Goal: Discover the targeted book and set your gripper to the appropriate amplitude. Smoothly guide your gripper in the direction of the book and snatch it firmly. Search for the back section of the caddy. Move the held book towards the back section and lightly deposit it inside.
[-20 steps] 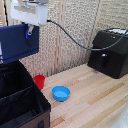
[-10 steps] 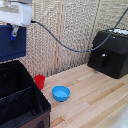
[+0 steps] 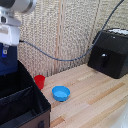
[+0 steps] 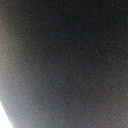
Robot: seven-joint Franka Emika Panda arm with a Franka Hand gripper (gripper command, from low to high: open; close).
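The step in hand looked like the carry toward the back section of the caddy (image 3: 20, 100), with the lowering not yet done. To do it well, the arm would need to keep the book (image 3: 7, 62) hanging straight, line its lower edge up over the compartment behind the divider, and come down slowly so the edge clears the fabric rim instead of catching on it. Letting go should wait until the book is well inside.

In the exterior view the gripper (image 3: 6, 50) sat at about 9 o'clock in the frame, under the white block of the arm. The book hung just below it, toward 6 o'clock from the fingers, a dark blue slab partly cut off by the frame edge. It appeared to be gripped at its top edge, though the fingers themselves were too blurred to show clearly. The book's lower part was just above the caddy's far rim, near the back of the box.

The wrist view showed only a dark, grainy surface filling the frame, probably the book's cover close to the lens.

From the caddy, a red cup (image 3: 39, 81) stood at about 2 o'clock and a blue bowl (image 3: 61, 93) at 3 o'clock, both apart from it.
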